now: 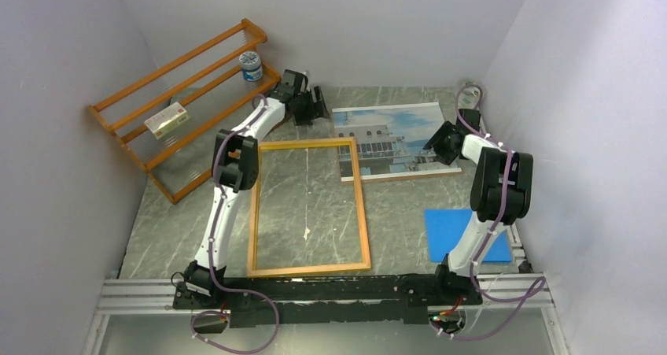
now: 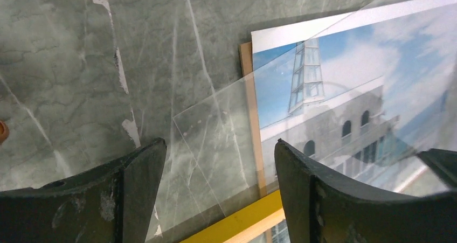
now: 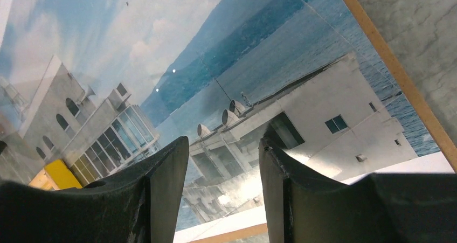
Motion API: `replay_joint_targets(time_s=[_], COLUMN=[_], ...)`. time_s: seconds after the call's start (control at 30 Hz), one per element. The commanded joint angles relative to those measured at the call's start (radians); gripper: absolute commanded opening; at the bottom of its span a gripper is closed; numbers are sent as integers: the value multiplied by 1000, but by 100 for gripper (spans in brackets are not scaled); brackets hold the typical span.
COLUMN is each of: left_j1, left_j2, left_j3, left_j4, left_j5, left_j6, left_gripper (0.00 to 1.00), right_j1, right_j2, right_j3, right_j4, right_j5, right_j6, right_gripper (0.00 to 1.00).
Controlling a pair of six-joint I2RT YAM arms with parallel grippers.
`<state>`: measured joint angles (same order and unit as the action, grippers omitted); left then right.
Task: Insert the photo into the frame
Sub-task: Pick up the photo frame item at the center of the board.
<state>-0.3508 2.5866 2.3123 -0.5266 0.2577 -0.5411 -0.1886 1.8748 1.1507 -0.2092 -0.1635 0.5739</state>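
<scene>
Grey-green marble tabletop (image 1: pixel 401 221), pale walls (image 1: pixel 393 24), frame (image 1: pixel 361 205) lying flat

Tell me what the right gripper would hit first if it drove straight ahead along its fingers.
The right gripper, jaws open, points down at the photo. It would likely meet the print near the white building, though a clear pane may lie over it there.
</scene>
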Motion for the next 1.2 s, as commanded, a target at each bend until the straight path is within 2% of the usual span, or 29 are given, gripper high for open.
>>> replay_joint_targets(time_s=[0.0,0.47,0.73,0.97,1.17], left_j1=[29,40,51,52,52], left_j2=[38,41,-13,17,6], left_j3=[-24,-145,-291,-372,-378], left_j4=[-2,208,493,867,930], left_j5=[125,321,398,539,544], left_j6=[-117,-339,-451,-647,-638], left_gripper=[79,75,70,55,31], right_j1=[10,58,60,60,60], right_j2=[14,199,223,221,204], right_j3=[-3,95,127,139,133], right_j4=[-38,-256,-281,-282,-264], right_j5=[52,82,60,50,42], right_j6=[4,-43,-58,-71,-69], right_gripper=[55,56,62,62,63])
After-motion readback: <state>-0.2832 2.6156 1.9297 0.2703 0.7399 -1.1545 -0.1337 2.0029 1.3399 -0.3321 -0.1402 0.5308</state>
